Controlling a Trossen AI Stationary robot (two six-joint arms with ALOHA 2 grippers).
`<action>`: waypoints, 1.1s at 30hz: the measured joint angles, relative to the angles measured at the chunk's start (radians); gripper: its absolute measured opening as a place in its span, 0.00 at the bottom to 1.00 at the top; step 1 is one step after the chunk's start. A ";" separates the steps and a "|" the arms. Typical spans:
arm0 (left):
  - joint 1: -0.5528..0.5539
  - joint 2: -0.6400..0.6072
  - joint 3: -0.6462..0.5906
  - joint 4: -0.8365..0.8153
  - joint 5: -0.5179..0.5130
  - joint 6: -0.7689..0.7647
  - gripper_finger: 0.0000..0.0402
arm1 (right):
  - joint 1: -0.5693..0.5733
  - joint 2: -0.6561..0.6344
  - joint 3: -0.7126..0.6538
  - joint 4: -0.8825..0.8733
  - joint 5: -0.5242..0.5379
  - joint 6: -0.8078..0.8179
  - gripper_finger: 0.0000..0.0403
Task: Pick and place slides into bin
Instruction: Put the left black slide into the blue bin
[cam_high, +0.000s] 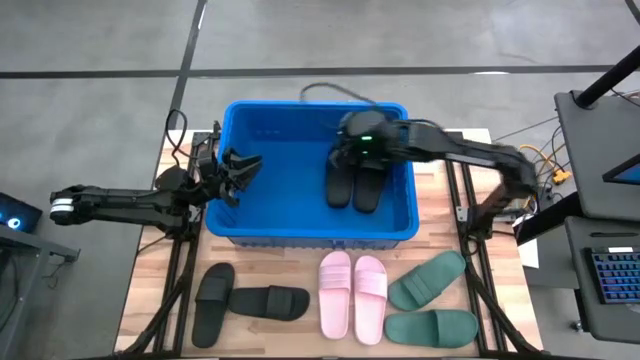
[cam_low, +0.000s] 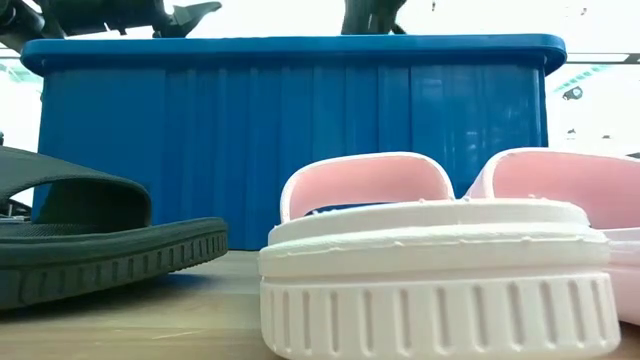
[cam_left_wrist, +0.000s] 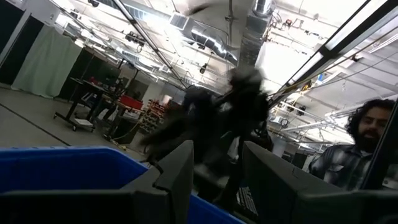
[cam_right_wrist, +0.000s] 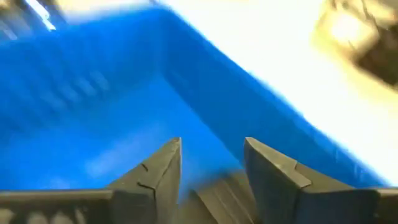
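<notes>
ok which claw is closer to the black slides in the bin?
Right. The right claw hangs directly over the black slides in the bin. The left claw sits at the bin's opposite wall, well clear of them.

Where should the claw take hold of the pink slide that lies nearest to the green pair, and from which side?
Probably by the wide strap of that pink slide, coming straight down from above. It lies sole-down on the table, so the strap arches up over the footbed and leaves room for one finger under it. The second pink slide lies close alongside, which leaves little space for gripping the sole edges.
</notes>
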 joint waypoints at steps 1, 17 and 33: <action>0.000 0.000 -0.001 0.000 0.000 0.000 0.31 | 0.019 -0.042 -0.010 0.042 -0.009 -0.020 0.39; 0.000 0.002 0.026 0.014 -0.004 0.001 0.31 | 0.379 -0.489 -0.308 0.526 -0.087 -0.344 0.09; 0.000 0.016 0.043 0.228 0.240 0.029 0.31 | 0.477 -0.809 -0.951 1.011 -0.044 -0.192 0.02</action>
